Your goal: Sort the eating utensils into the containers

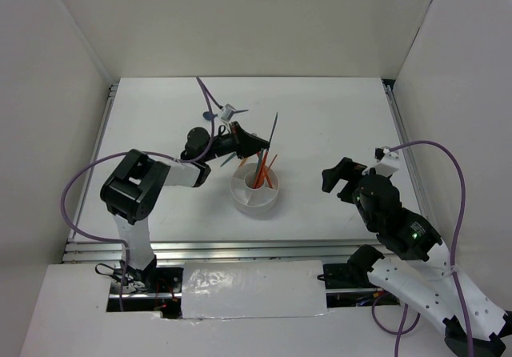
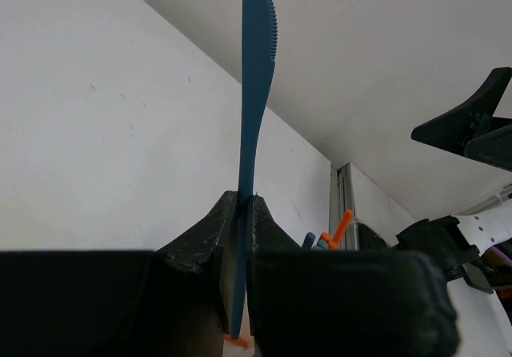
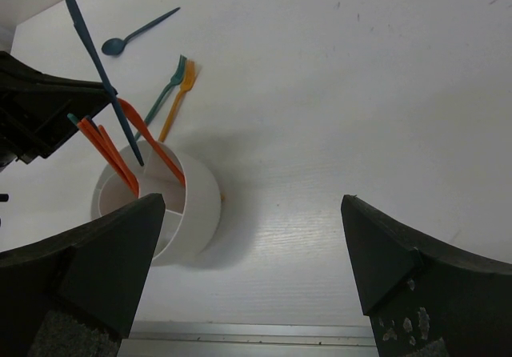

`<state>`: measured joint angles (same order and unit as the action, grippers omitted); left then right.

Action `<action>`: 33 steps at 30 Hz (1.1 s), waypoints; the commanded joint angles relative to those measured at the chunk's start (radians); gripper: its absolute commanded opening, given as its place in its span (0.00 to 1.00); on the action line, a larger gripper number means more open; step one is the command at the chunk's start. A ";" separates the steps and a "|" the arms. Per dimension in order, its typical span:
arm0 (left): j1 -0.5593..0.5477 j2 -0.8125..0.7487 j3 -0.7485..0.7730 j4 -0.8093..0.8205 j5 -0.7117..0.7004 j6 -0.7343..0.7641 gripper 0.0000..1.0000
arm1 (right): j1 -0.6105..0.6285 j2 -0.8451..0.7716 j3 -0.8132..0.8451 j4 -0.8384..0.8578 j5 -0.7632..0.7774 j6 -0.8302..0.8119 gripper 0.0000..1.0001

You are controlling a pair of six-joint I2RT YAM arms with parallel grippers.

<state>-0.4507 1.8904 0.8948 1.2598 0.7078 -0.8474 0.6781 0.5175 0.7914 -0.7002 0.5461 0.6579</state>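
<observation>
My left gripper (image 1: 254, 143) is shut on a dark teal serrated knife (image 1: 274, 133) and holds it nearly upright over the round white container (image 1: 255, 205). In the left wrist view the knife (image 2: 258, 69) sticks up from between the shut fingers (image 2: 272, 229). In the right wrist view its (image 3: 96, 61) lower end reaches into the container (image 3: 200, 205), which holds orange pieces (image 3: 152, 145). My right gripper (image 1: 346, 182) is open and empty, to the right of the container. A blue spoon (image 3: 140, 33), a teal fork (image 3: 164, 93) and an orange fork (image 3: 178, 97) lie on the table beyond the container.
The white table (image 1: 320, 125) is walled in by white panels. A metal rail (image 1: 240, 249) runs along the near edge. Purple cables (image 1: 80, 181) loop off both arms. The spoon bowl (image 1: 208, 116) lies behind the left arm.
</observation>
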 commanded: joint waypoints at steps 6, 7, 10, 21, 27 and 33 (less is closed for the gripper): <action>-0.008 0.012 -0.008 0.190 0.002 0.007 0.00 | 0.009 0.001 0.019 -0.012 0.021 0.009 1.00; -0.008 0.013 -0.007 0.185 0.004 0.007 0.00 | 0.009 -0.001 0.020 -0.012 0.021 0.009 1.00; -0.008 0.010 0.000 0.164 0.015 0.010 0.00 | 0.009 0.001 0.019 -0.012 0.023 0.009 1.00; -0.028 0.044 -0.056 0.297 0.038 -0.071 0.00 | 0.009 0.004 0.011 0.001 0.012 0.011 1.00; -0.029 0.056 -0.068 0.334 0.039 -0.097 0.00 | 0.009 -0.004 0.011 -0.007 0.020 0.009 1.00; -0.029 0.035 -0.068 0.290 0.045 -0.067 0.08 | 0.009 0.003 0.012 -0.004 0.014 0.008 1.00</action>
<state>-0.4778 1.9408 0.8288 1.2652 0.7273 -0.9348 0.6781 0.5182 0.7914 -0.7036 0.5426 0.6613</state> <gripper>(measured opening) 0.176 0.998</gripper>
